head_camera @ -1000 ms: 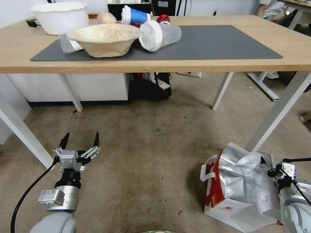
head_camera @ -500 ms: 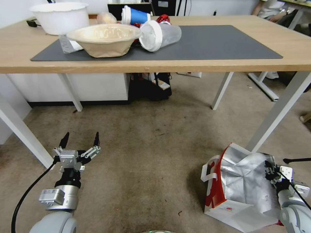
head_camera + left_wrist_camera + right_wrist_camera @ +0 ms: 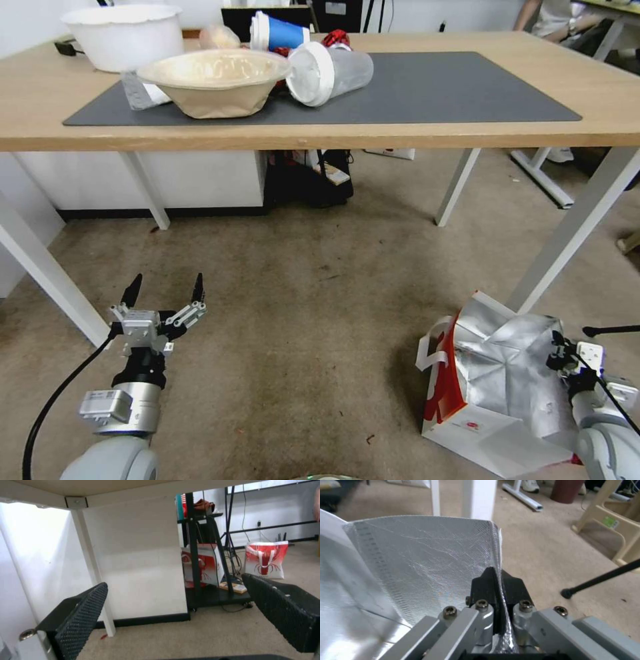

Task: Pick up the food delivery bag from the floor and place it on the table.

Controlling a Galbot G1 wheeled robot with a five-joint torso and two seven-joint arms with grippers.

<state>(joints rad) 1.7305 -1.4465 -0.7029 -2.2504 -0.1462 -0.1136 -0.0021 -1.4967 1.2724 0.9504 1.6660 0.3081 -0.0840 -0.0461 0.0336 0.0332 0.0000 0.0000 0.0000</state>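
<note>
Foil-lined food delivery bag (image 3: pixel 497 393) edge pinched by right gripper (image 3: pixel 496 585), on floor (image 3: pixel 300 320).

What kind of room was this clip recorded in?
Probably an office or lab workspace: a light-wood table on white legs with takeaway containers on a grey mat, worn carpet floor, and a cable-hung equipment stand behind, with printed bags nearby.
</note>
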